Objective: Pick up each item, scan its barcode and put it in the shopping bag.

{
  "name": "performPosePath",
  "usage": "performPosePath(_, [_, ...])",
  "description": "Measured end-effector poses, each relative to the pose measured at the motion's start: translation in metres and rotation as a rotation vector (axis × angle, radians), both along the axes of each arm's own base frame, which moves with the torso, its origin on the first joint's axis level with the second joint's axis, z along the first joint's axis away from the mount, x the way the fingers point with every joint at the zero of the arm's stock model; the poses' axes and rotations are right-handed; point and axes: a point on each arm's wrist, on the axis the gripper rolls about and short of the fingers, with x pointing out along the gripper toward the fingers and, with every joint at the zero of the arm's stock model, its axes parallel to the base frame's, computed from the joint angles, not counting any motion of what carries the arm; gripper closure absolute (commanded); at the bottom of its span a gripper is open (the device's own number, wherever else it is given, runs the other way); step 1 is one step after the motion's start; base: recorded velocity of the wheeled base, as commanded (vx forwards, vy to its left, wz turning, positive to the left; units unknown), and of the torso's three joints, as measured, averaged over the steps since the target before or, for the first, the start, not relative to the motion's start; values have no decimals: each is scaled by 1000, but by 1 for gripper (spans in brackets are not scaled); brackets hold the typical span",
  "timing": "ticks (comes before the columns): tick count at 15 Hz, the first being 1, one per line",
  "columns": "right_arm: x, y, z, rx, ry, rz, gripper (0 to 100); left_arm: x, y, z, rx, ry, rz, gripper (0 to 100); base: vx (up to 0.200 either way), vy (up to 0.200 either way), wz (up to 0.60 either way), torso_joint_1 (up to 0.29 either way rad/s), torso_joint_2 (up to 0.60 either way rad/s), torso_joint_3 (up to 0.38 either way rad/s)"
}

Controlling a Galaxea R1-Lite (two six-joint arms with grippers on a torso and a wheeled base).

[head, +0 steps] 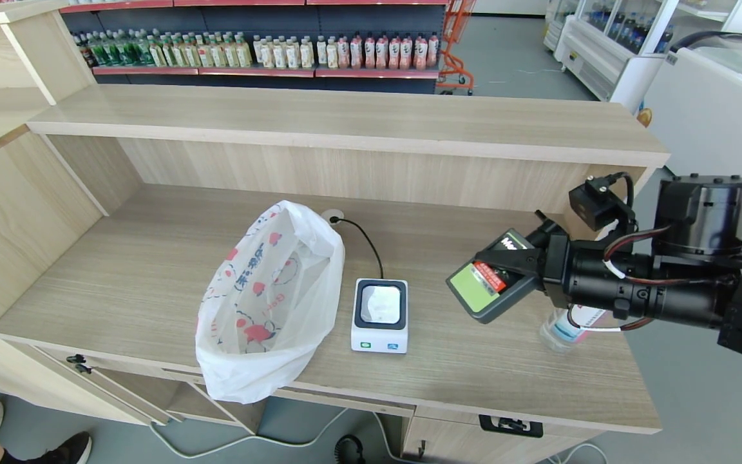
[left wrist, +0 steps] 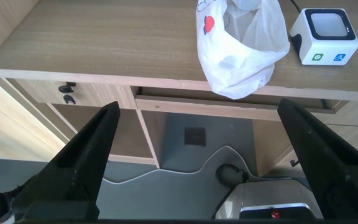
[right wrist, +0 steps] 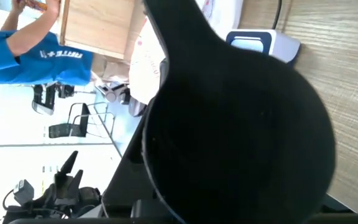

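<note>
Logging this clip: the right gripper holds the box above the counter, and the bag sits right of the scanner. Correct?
No. The head view shows the bag left of the scanner, not right. The right gripper does hold the box above the counter.

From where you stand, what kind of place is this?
Probably a shop checkout: bottled drinks fill shelves behind, a barcode scanner sits on the counter beside an open shopping bag, and the right gripper holds a box.
</note>
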Motion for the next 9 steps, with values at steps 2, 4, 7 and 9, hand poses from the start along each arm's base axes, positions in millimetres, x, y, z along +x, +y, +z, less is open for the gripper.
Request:
performPosePath(2, [2, 10, -4, -5, 10, 27, 100, 0, 0, 0, 0, 0, 0, 0, 0, 200, 0, 5, 0, 2])
performPosePath(4, [5, 21, -6, -23, 6, -12, 100, 0, 0, 0, 0, 0, 0, 0, 0, 200, 0, 2, 2, 5])
performPosePath(7, [14, 35, -8, -32, -20, -62, 100, 0, 0, 0, 1, 0, -1, 0, 0, 67, 0, 2, 1, -1])
performPosePath(9, [17, 39, -13, -31, -22, -57, 100, 0, 0, 0, 1, 0, 0, 0, 0, 0, 0, 0, 0, 0])
